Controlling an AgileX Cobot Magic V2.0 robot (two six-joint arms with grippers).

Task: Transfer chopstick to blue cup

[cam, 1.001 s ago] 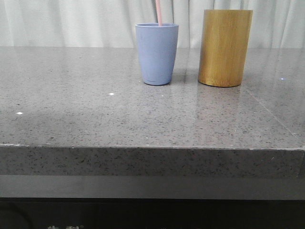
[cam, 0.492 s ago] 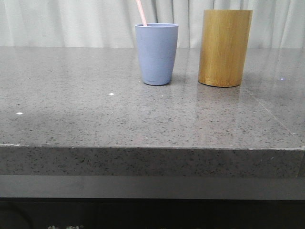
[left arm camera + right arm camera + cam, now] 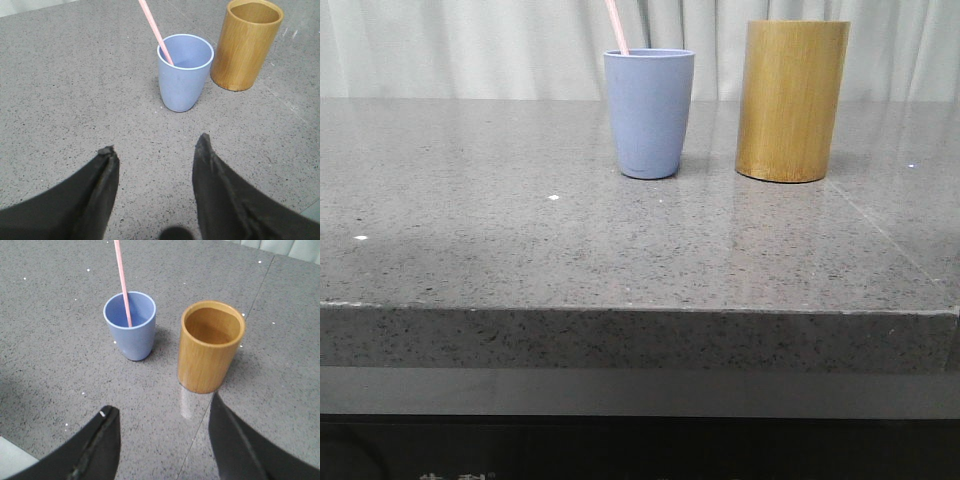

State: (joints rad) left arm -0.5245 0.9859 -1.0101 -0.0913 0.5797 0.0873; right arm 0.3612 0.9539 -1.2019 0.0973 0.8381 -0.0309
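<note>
The blue cup (image 3: pixel 649 112) stands on the grey stone table, left of the bamboo cylinder (image 3: pixel 792 100). One pale pink chopstick (image 3: pixel 617 27) stands in the cup and leans to the left; it also shows in the left wrist view (image 3: pixel 156 31) and the right wrist view (image 3: pixel 121 282). The bamboo cylinder's inside (image 3: pixel 212 325) looks empty. My left gripper (image 3: pixel 155 145) is open and empty, above the table short of the blue cup (image 3: pixel 184 71). My right gripper (image 3: pixel 162 407) is open and empty, short of the blue cup (image 3: pixel 131 325) and the cylinder. Neither gripper shows in the front view.
The table's front edge (image 3: pixel 640 310) runs across the front view. A white curtain (image 3: pixel 470 45) hangs behind the table. A seam in the stone (image 3: pixel 255 295) runs past the bamboo cylinder.
The chopstick in the blue cup has tipped from nearly upright to leaning left between one second ago and half a second ago. Since then nothing has moved.
</note>
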